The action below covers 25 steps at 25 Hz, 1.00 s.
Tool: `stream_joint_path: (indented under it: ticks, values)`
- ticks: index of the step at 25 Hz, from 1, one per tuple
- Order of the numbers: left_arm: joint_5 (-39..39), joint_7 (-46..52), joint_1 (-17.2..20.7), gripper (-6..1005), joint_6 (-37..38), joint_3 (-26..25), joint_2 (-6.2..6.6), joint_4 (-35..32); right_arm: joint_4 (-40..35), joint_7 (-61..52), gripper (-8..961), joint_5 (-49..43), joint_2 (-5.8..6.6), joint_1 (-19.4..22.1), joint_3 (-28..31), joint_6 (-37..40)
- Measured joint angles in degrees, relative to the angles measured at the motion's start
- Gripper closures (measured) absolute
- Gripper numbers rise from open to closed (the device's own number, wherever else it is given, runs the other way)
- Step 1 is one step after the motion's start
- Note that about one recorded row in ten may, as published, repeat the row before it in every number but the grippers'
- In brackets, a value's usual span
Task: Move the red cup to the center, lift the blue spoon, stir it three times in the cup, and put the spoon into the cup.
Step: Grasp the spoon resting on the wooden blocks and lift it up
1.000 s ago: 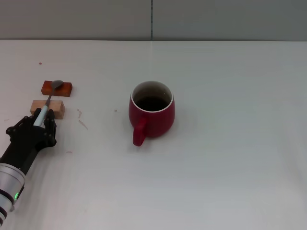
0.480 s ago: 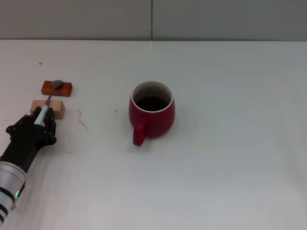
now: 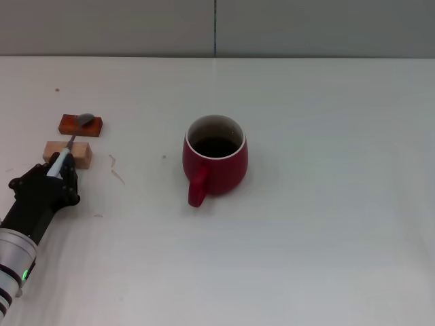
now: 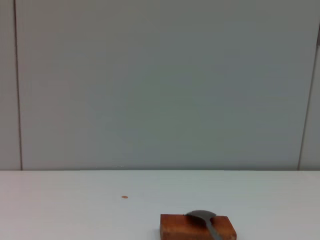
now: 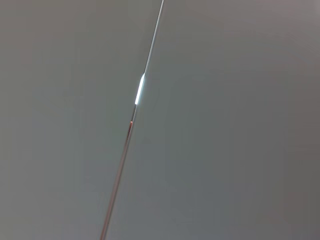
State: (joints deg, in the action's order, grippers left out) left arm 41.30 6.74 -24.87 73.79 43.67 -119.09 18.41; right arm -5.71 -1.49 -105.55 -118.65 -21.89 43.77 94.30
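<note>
The red cup [image 3: 215, 157] stands upright near the middle of the white table [image 3: 326, 204], its handle turned toward me. At the far left lies the blue spoon [image 3: 62, 160]. Its grey bowl sits over a reddish-brown block [image 3: 80, 125] and its neck crosses a pale wooden block [image 3: 76, 152]. My left gripper [image 3: 57, 175] is shut on the pale-blue handle just in front of the pale block. In the left wrist view the spoon bowl [image 4: 201, 216] rests at the top of the reddish-brown block [image 4: 197, 227]. My right gripper is out of view.
Between the blocks and the cup lies bare tabletop with a few small marks [image 3: 117, 170]. A grey wall [image 3: 217, 27] runs behind the table's far edge. The right wrist view holds only wall.
The spoon's bowl has shifted slightly to the right on the reddish-brown block. My left gripper has barely moved, and the cup has stayed put.
</note>
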Motion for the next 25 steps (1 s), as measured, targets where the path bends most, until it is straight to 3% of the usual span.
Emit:
stream_joint_path:
  ticks: [17, 25]
  values:
    - [0.0, 0.9, 0.1, 830, 0.7, -0.1, 0.0, 0.1, 0.2, 0.0, 273, 0.0, 0.09, 0.0, 0.0, -0.4]
    - [0.0, 6.1, 0.4, 829, 0.8, 0.0, 0.27, -0.5, 0.3, 0.0, 274, 0.0, 0.03, 0.0, 0.0, -0.4]
